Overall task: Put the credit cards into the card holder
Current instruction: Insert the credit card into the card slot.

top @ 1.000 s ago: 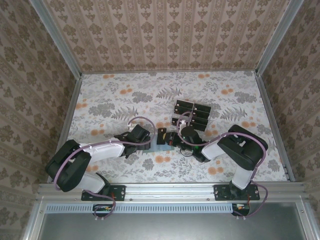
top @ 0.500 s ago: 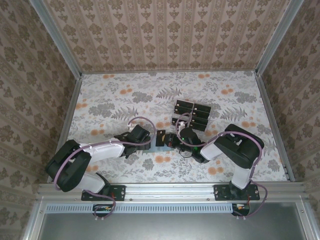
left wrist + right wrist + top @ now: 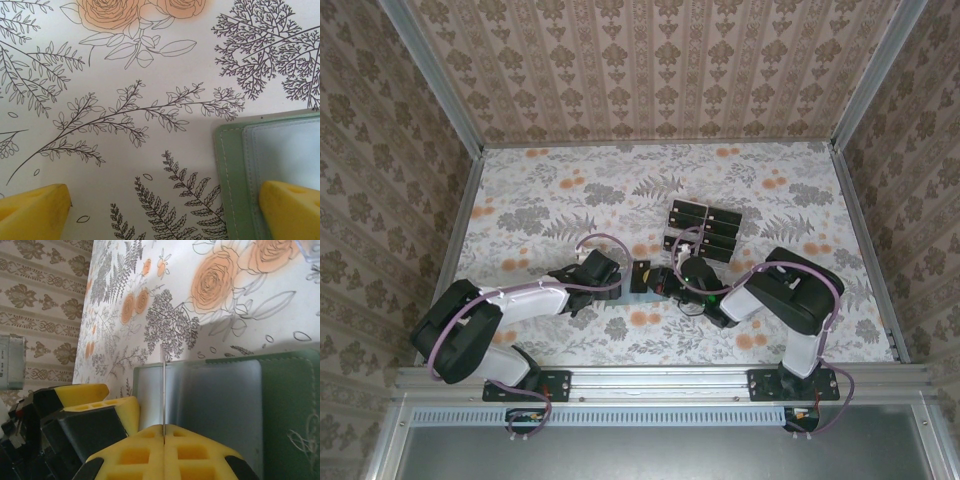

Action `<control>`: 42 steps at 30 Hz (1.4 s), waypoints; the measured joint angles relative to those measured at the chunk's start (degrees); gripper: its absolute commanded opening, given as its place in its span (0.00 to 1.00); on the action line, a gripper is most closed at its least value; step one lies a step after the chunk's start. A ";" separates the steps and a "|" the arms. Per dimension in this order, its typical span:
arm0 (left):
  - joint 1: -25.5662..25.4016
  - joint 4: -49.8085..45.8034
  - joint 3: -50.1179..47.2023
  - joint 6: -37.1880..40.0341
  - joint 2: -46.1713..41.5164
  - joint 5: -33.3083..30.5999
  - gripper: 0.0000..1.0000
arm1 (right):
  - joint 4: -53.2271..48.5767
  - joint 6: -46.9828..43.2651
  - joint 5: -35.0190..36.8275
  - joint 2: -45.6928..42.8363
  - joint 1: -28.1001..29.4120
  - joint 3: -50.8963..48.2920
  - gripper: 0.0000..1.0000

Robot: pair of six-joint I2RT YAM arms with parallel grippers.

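The grey-green card holder lies open on the table between the two grippers. My left gripper is open, one yellow fingertip resting on the holder and the other fingertip on bare cloth. My right gripper is shut on one credit card, seen edge-on as a thin upright line above the holder's pale inner pocket. In the top view the right gripper sits just right of the holder and the left gripper just left of it. More black credit cards lie behind the right gripper.
The spare cards sit in a clear plastic tray at centre-right. The left gripper's yellow finger is close beside the right gripper. Wallpapered walls enclose the floral tabletop on three sides.
The right gripper with its card has edged left toward the holder. The left arm has stayed put.
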 measured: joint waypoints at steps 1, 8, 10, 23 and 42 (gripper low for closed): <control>0.00 0.02 0.00 0.00 0.00 0.00 1.00 | 0.44 0.15 -0.02 0.20 0.00 -0.37 0.00; 0.00 0.04 -0.04 -0.11 0.00 0.02 1.00 | 2.34 1.44 -0.22 0.48 0.09 -1.75 0.00; 0.00 0.07 -0.04 -0.13 0.00 0.00 1.00 | 2.73 1.64 -0.35 0.72 0.09 -1.92 0.00; -0.04 0.04 -0.04 -0.15 0.00 0.00 1.00 | 5.86 3.76 -2.62 3.06 0.09 -2.40 0.00; -0.09 0.07 -0.04 -0.17 0.00 0.00 1.00 | 6.58 4.61 -5.79 3.72 0.07 -2.73 0.00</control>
